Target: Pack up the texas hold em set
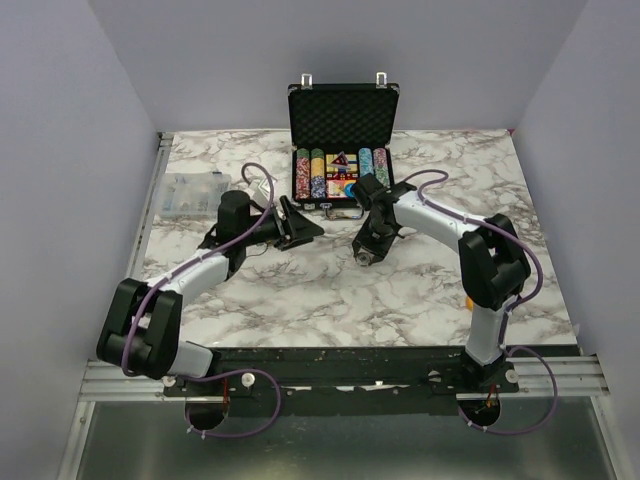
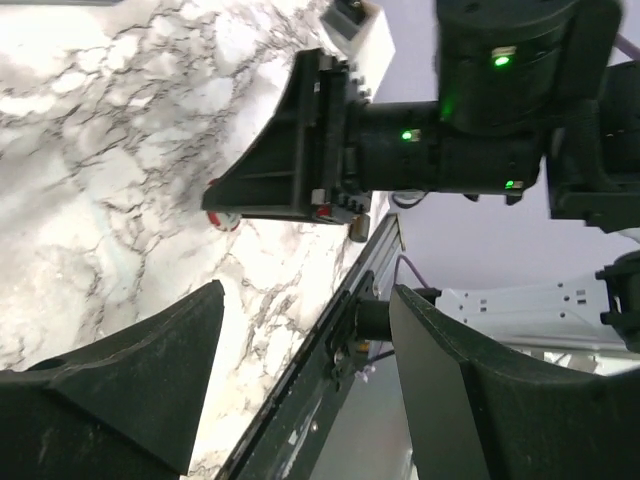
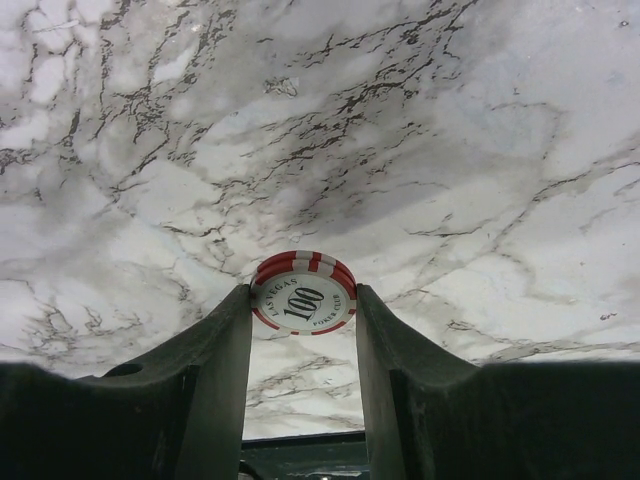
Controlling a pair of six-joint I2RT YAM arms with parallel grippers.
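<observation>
Midway between the table's (image 1: 300, 290) near and far edges, the right fingers (image 3: 215, 350) are clamping a red-and-white chip (image 3: 302, 298); the left fingers (image 2: 150, 370) are standing apart, empty.

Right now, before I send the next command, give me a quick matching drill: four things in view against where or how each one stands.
Things:
1. left gripper
2. right gripper
3. briefcase
4. clear plastic box

States and places:
A. closed on a red-and-white chip
B. lid up, at the far edge of the table
C. open, nothing between its fingers
D. by the table's left edge

Pairs: 1-C, 2-A, 3-B, 4-D
</observation>
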